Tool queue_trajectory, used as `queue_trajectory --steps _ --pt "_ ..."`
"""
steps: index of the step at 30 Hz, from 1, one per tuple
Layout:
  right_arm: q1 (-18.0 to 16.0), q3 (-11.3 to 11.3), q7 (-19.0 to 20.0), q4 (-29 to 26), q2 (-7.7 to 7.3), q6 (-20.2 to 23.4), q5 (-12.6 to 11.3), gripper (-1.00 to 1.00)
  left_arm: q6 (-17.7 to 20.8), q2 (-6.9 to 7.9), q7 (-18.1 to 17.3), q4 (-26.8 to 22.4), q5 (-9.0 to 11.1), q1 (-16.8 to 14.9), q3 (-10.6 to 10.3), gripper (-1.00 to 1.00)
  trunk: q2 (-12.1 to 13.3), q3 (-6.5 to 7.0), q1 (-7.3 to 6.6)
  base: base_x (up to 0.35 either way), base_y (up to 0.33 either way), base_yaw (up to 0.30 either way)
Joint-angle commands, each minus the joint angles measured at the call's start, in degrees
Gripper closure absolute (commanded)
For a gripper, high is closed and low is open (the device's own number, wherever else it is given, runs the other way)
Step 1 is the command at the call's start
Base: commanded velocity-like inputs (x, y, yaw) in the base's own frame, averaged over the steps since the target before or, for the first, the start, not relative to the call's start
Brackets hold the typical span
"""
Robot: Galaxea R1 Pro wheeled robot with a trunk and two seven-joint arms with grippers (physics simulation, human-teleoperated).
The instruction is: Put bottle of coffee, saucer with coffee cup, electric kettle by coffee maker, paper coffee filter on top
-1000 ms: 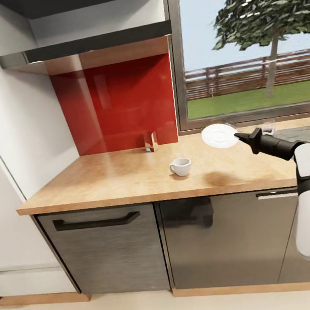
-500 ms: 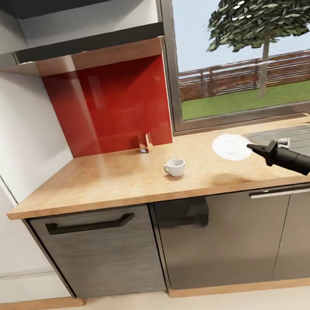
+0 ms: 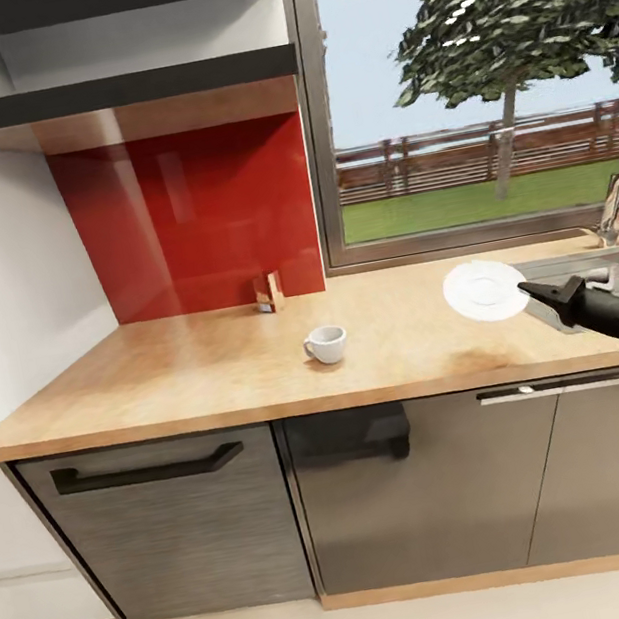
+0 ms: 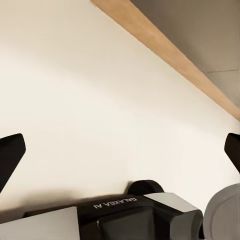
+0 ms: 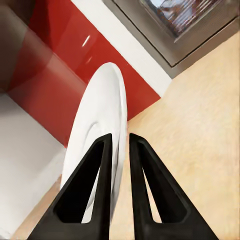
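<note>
Head view: my right claw (image 3: 532, 290) pinches the saucer (image 3: 486, 290) by its rim, holding it tilted on edge in the air above the worktop (image 3: 188, 366), toward the sink end. In the right wrist view the two fingers (image 5: 102, 165) are pressed together on the plate's edge, one on each face. The coffee cup (image 3: 327, 344) stands upright on the worktop about midway along its length, well apart from the saucer and off toward the red backsplash end from the claw. I judge the right arm the nearer one. The left claw (image 4: 120, 150) hangs spread wide over pale floor, holding nothing. A small brown carton (image 3: 268, 292) sits at the worktop's back edge.
</note>
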Motion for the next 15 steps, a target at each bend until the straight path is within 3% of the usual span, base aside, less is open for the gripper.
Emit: queue_trajectory --steps 1,4,8,15 --pt "0.0 -0.09 0.53 -0.1 -0.37 0.31 0.07 1.0 0.56 0.0 -0.17 -0.03 0.61 -0.03 -0.43 -1.0 -0.03 -0.06 0.0 0.029 -0.021 -0.004" --pt "0.17 -0.01 0.44 -0.39 -1.55 0.32 0.01 1.0 0.56 -0.06 -0.17 -0.03 0.61 -0.03 -0.42 -1.0 -0.03 -0.06 0.0 0.147 -0.102 -0.002" --pt "0.2 0.12 0.34 -0.55 -1.77 0.29 0.02 1.0 0.61 -0.08 -0.17 -0.03 0.61 -0.03 -0.41 -1.0 -0.03 -0.06 0.0 0.191 -0.135 -0.067" --pt "0.21 0.28 -0.95 -0.35 -1.69 0.19 0.38 1.0 0.65 -0.85 -0.17 -0.03 0.61 -0.03 -0.42 -1.0 -0.03 -0.06 0.0 0.035 -0.025 -0.234"
